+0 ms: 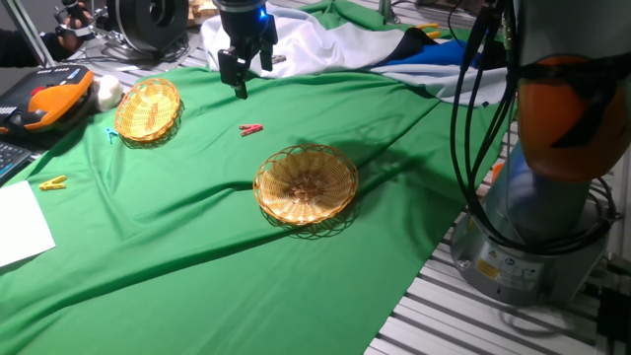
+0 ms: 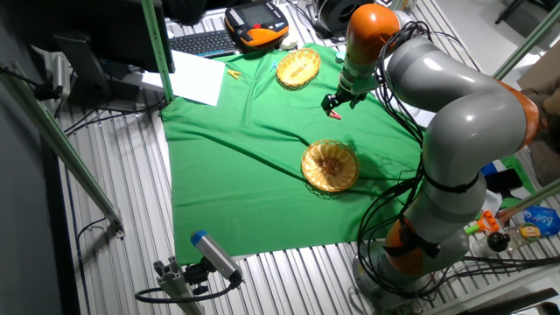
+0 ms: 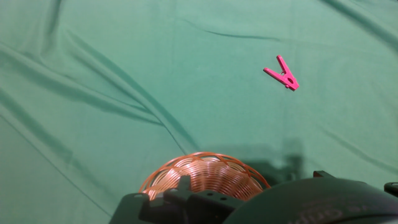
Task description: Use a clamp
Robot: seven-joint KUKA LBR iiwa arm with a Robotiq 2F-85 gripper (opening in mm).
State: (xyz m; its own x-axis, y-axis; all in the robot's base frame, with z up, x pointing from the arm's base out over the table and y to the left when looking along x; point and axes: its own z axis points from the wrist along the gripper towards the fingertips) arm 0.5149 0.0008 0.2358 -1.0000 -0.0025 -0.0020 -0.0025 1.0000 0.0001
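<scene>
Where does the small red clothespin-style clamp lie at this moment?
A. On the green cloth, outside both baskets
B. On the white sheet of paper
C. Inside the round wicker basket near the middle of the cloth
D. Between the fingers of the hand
A. The small red clothespin-style clamp lies flat on the green cloth, apart from both round wicker baskets, and the hand hangs above it without touching.

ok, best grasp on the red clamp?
Likely top-down. The red clamp lies flat on the green cloth, nothing touching it. Close the end effector across its splayed handle ends, which squeezing should open; jaw tip stays free.
</scene>
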